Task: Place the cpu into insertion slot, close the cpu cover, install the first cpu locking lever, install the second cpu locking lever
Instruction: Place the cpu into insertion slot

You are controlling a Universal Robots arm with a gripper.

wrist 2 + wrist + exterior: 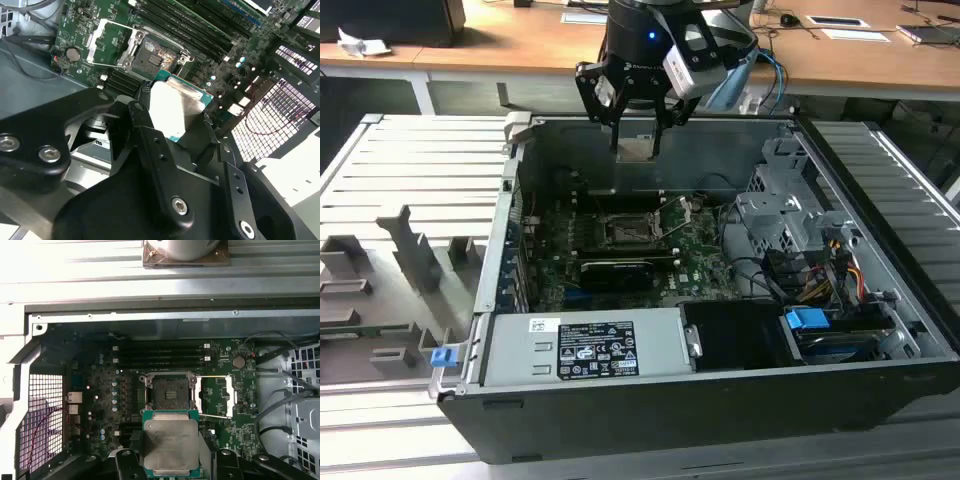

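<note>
The black two-fingered gripper (637,138) has its jaws clamped on opposite edges of the small square cpu (170,442), silver top showing. It holds the chip level, raised well clear of the square black metal-rimmed insertion slot (167,392). Just beside that slot, the thin silver-grey cpu cover (223,396) stands swung open over the green circuit board (235,432).

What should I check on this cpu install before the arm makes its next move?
1. Grip: the claw is shut on the cpu at its edges, ok.
2. The insertion slot is empty: ok.
3. The cpu cover is swung open beside the slot: ok.
4. The cpu is lined up over the slot: cannot tell; it hangs above the case.
5. The cpu's orientation matches the slot: cannot tell.
</note>
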